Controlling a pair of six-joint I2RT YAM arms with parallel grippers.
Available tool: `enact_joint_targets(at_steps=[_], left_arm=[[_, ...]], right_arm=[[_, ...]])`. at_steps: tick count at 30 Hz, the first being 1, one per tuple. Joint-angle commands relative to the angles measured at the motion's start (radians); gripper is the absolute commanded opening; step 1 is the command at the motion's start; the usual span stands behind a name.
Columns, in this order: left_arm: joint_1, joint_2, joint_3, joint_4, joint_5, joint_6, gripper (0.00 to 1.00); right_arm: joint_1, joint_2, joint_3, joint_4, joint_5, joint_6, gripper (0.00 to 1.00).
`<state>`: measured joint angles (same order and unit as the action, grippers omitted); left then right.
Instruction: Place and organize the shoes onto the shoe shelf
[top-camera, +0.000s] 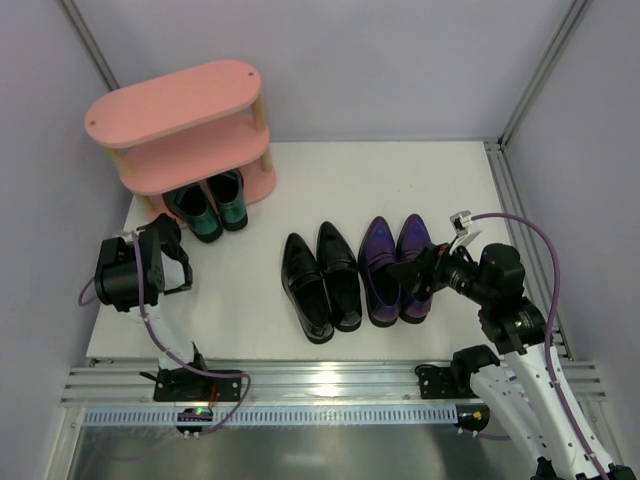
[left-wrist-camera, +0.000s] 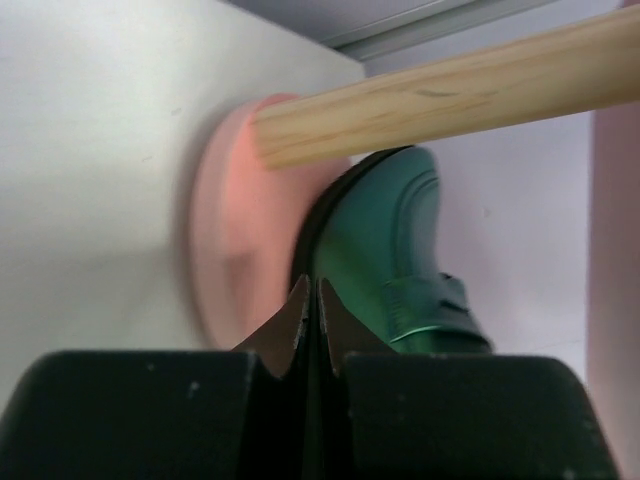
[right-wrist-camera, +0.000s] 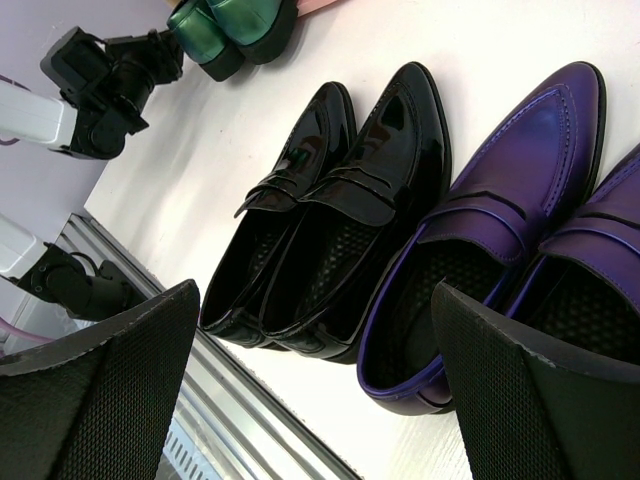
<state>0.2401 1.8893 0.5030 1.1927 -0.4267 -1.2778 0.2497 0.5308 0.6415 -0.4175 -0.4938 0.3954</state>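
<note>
**Pink rack, one pair in, two pairs waiting: where this could slip**

The likeliest trouble, as I judge it, is at the purple pair (top-camera: 380, 250). The right end effector (top-camera: 418, 275) hangs with its fingers spread wide and nothing in them, at the near end of those shoes. The two purple loafers lie touching side by side. A finger coming down between them may catch the neighbour, drag both, or skid off the glossy leather. The black pair (top-camera: 320, 280) sits just to the left, so a knocked shoe could push into it.

The second risk is at the shoe shelf (top-camera: 180, 100). The left end effector (left-wrist-camera: 310, 310) is fully closed and holds nothing. Its tips are very near a teal shoe (left-wrist-camera: 390, 250) and a pale wooden post (left-wrist-camera: 450, 95). The rack looks light, so a careless swing there could shift it or shove the shoe askew.

The shelf stands at the far left of the desk (top-camera: 440, 190), so the carry from the right side looks long.

The shelf has three pink oval boards on wooden posts. The teal pair (top-camera: 207, 207) lies on the bottom board, jutting past its near edge. Its two upper boards are bare. Black and purple pairs rest on the desk, centre and right, all shiny, pointed and dark inside.
</note>
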Motion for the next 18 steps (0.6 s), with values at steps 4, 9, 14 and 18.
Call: enact_joint_targets(at_steps=[4, 9, 14, 18], left_arm=[[0.001, 0.016, 0.162, -0.125, 0.017, 0.046, 0.0], [0.001, 0.045, 0.227, -0.274, 0.042, 0.038, 0.0], [-0.002, 0.076, 0.256, -0.326, 0.088, 0.011, 0.0], [-0.007, 0.123, 0.298, -0.277, 0.166, -0.017, 0.0]], right_arm=[[0.005, 0.009, 0.001, 0.046, -0.012, 0.0, 0.97], [0.006, -0.003, 0.0, 0.036, -0.003, 0.0, 0.97], [0.006, -0.003, 0.0, 0.032, -0.002, -0.001, 0.97], [0.006, -0.015, 0.0, 0.026, 0.0, -0.003, 0.97]])
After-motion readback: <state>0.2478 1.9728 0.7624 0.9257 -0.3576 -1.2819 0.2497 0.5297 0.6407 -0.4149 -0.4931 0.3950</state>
